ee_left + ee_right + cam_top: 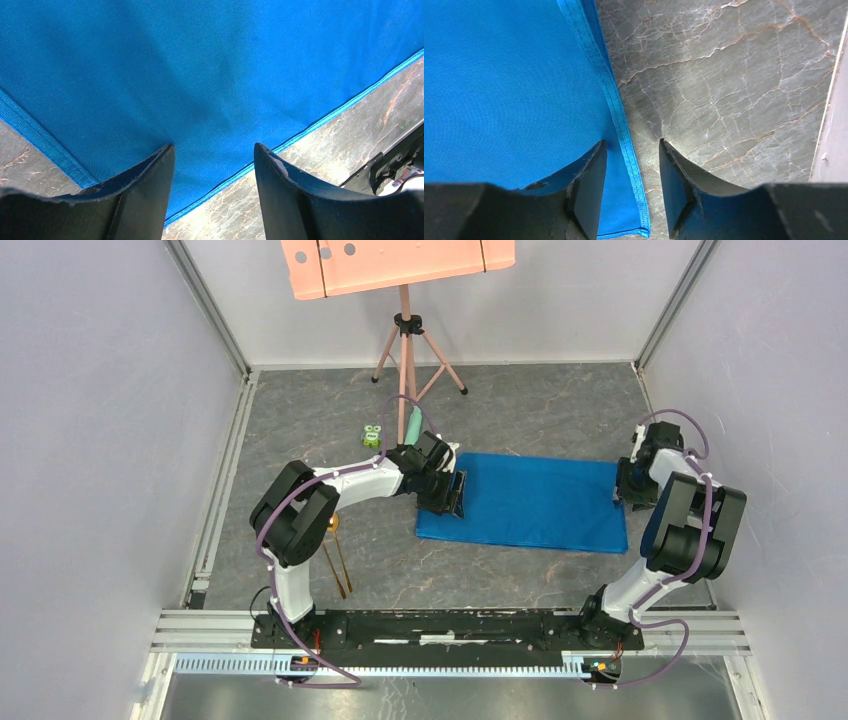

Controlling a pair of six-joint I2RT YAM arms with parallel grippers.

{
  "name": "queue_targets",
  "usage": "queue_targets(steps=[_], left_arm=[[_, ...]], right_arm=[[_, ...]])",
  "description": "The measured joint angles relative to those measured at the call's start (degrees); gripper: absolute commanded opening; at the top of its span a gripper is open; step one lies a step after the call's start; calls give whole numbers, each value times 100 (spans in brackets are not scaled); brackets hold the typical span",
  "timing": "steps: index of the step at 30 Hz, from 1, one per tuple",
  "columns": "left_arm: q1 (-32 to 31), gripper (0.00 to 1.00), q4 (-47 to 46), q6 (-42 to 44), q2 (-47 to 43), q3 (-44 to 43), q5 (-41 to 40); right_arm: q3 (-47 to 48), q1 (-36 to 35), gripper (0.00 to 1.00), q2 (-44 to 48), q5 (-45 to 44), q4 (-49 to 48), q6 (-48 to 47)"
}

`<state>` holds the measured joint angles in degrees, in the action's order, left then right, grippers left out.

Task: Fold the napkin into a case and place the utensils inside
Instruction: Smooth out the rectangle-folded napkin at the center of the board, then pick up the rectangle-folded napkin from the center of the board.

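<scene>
Your napkin lies flat mid-table as a long blue rectangle, apparently doubled over, to judge by the stacked edges at its right end. It is soft, light cloth, so expect it to sag and slide rather than hold a crease. Take it by the stitched hem near the corners, where the layers look thickest.

The left gripper hangs over the napkin's left end with its jaws spread and nothing pinched. The right gripper straddles the right hem, jaws apart, not clamped on it.

The utensils, a thin gold pair, lie well apart from the cloth beside the left arm. They look hard and slippery.

The table is smooth marbled grey and probably offers little friction. Pale walls close in on three sides.
</scene>
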<state>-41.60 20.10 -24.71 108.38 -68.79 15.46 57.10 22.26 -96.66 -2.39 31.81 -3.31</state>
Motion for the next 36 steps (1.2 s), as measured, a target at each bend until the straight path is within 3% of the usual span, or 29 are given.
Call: queue_targets(steps=[8, 21, 23, 26, 31, 36], left_arm=[[0, 66, 0, 0, 0, 0, -2], [0, 66, 9, 0, 0, 0, -4], [0, 66, 9, 0, 0, 0, -4], [0, 67, 9, 0, 0, 0, -4], [-4, 66, 2, 0, 0, 7, 11], [-22, 66, -28, 0, 0, 17, 59]], right_arm=[[0, 2, 52, 409, 66, -46, -2], [-129, 31, 51, 22, 247, -249, 13], [-116, 33, 46, -9, 258, -245, 37], [-81, 28, 23, -55, 238, -236, 83], [68, -151, 1, -201, -59, -269, 175], [94, -175, 1, -223, -358, -365, 168]])
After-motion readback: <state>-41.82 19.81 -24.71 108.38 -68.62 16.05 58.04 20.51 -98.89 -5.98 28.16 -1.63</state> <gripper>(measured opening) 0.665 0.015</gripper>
